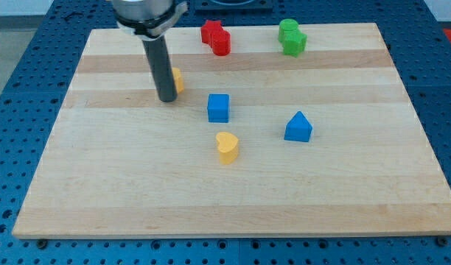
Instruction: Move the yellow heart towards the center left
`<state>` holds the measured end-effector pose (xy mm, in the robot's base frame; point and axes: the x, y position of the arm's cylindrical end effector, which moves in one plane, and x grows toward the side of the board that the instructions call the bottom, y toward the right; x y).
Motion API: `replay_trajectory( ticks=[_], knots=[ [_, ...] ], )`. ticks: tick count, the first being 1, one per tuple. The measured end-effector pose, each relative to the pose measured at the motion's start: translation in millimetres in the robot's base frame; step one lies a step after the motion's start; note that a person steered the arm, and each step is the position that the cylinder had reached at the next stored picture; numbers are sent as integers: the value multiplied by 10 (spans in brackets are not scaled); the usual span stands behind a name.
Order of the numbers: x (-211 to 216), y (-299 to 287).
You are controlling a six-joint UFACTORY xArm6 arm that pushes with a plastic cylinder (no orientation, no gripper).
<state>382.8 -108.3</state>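
Note:
The yellow heart (226, 147) lies near the middle of the wooden board (137, 191), a little below the blue cube (218, 107). My tip (167, 99) is at the upper left of the board, up and to the left of the heart. It stands right against a second yellow block (178, 79), which the rod partly hides, so its shape is unclear.
A blue triangular block (298, 127) lies right of the heart. Two red blocks (216, 37) sit together at the top middle. Two green blocks (291, 37) sit together at the top right. A blue pegboard (19, 81) surrounds the board.

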Motion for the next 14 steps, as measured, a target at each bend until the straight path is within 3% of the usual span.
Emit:
replay_trajectory(
  ticks=[1, 2, 4, 6, 7, 9, 11, 12, 14],
  knots=[
    [-215, 26],
    [-69, -143],
    [1076, -270],
    [1771, 890],
    [1604, 1223],
    [1192, 568],
    [995, 1108],
    [839, 1100],
    [698, 488]
  ],
)
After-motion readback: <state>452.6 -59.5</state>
